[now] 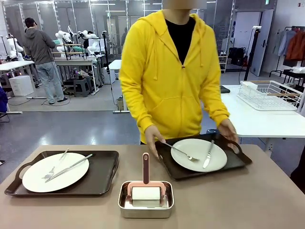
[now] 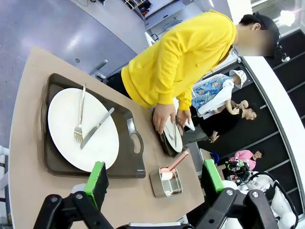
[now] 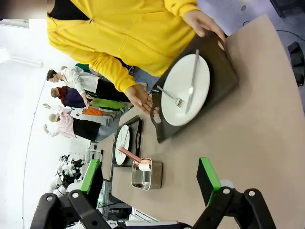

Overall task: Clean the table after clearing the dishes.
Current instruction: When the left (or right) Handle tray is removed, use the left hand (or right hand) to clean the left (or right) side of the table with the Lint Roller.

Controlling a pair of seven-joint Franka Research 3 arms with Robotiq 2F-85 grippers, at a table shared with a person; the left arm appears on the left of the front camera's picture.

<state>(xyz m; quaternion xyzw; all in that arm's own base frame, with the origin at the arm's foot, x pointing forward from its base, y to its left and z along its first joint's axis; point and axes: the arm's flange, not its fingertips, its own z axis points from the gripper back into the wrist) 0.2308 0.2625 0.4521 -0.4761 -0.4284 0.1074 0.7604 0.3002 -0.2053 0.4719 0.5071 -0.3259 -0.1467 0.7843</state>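
Two white plates with forks and knives lie on dark trays on the brown table (image 1: 238,200). The left plate (image 1: 33,179) sits on its tray (image 1: 102,174) near the left edge. At the far side, a person in a yellow hoodie has both hands (image 1: 153,138) on the rim of the right tray (image 1: 236,160), which carries the other plate (image 1: 217,157). My left gripper (image 2: 154,167) hovers open above the table, looking down on the near plate (image 2: 62,119). High at the near edge of the table my right gripper (image 3: 148,167) is open too.
A small steel pan (image 1: 145,210) holding a pink-handled roller (image 1: 146,193) stands at the front middle, between the trays. A white table with a wire rack (image 1: 269,95) stands behind at the right. Bare tabletop lies front left and front right.
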